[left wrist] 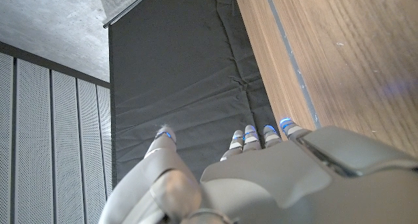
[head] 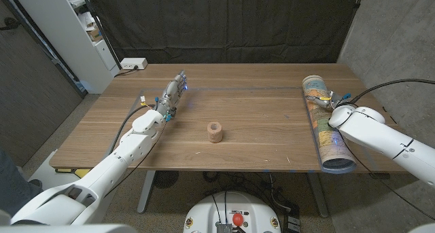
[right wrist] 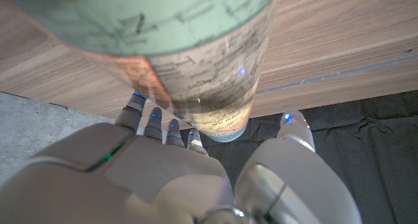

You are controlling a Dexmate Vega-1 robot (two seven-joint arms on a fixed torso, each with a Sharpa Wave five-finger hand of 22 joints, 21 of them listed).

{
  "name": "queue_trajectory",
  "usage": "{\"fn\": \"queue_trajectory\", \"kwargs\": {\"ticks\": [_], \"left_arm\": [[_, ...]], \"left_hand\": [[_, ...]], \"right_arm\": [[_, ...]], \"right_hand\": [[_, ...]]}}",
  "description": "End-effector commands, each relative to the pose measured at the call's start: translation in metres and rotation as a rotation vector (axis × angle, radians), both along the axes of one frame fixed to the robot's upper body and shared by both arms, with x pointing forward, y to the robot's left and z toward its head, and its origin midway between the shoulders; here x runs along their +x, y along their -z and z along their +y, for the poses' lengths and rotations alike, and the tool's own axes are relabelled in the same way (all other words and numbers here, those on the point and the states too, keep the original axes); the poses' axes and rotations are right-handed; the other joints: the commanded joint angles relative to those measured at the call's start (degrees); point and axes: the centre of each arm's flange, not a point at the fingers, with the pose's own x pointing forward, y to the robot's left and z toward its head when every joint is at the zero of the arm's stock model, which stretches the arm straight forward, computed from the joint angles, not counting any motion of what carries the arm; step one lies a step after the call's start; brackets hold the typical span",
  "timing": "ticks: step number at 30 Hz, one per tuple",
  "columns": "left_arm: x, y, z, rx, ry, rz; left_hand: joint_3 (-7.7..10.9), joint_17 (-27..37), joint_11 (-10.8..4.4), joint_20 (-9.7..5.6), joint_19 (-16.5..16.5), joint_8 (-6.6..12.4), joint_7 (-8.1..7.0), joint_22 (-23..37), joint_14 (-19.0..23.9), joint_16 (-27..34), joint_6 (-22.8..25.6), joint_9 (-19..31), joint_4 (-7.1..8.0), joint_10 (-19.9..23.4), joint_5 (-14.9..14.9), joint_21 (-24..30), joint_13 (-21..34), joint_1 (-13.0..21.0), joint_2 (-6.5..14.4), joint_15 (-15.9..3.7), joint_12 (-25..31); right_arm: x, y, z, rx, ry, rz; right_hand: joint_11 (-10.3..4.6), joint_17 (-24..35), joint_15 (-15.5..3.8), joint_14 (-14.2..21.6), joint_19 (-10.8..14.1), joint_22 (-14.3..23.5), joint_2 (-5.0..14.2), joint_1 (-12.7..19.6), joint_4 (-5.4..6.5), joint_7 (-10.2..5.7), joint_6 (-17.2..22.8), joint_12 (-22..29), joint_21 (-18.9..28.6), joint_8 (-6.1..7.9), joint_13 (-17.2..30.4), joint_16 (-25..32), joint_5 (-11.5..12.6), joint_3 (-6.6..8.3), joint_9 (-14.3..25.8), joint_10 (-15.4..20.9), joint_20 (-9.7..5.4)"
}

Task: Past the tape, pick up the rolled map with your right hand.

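rolled map lies along the table's right edge, right hand over it, fingers spread to straddle it before gripping.

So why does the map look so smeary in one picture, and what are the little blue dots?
In the right wrist view the rolled map sits very close to the lens, so its near part is blurred and only the far print reads sharply. The blue dots are small lights on the fingertips of the right hand; the left wrist view shows the same on the left hand. The head view is evenly lit and sharp.
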Motion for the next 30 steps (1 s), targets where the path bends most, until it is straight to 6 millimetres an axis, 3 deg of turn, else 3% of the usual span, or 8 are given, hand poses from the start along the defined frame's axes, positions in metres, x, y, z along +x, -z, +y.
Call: {"fn": "queue_trajectory", "kwargs": {"ticks": [1, 30], "left_arm": [[-0.0029, 0.0032, 0.0014, -0.004, -0.004, 0.002], [-0.0041, 0.0054, 0.0028, -0.001, -0.007, 0.005]], "left_hand": [[0.0, 0.3, 0.04, 0.53, -2.2, 0.32, 0.04, 0.3, -0.1, 0.3, 0.3, 0.3, -0.37, 0.0, -0.2, 0.3, 0.1, 0.0, 0.3, 0.21, 0.4], [-0.06, 0.3, -0.05, 0.85, -2.3, 0.28, 0.02, 0.3, -0.1, 0.3, 0.3, 0.3, -0.52, 0.0, -0.2, 0.3, 0.1, 0.0, 0.4, 0.24, 0.4]], "right_arm": [[0.0035, 0.0025, 0.0017, 0.002, -0.005, 0.015], [0.013, 0.0023, 0.0073, -0.021, 0.002, 0.045]], "right_hand": [[0.18, -0.1, -0.01, -0.2, 0.0, 0.2, -0.01, 0.8, 0.08, -0.17, -0.6, 0.6, 0.6, 0.4, 0.0, 0.4, 0.4, -0.17, 0.2, 0.0, -0.08], [-0.19, -0.1, 0.46, 0.3, 1.6, 0.3, 0.95, 2.2, -0.18, -0.05, -1.4, 0.5, 1.2, 0.57, 0.0, 0.7, 1.1, -0.12, 0.2, -0.8, -0.15]]}}
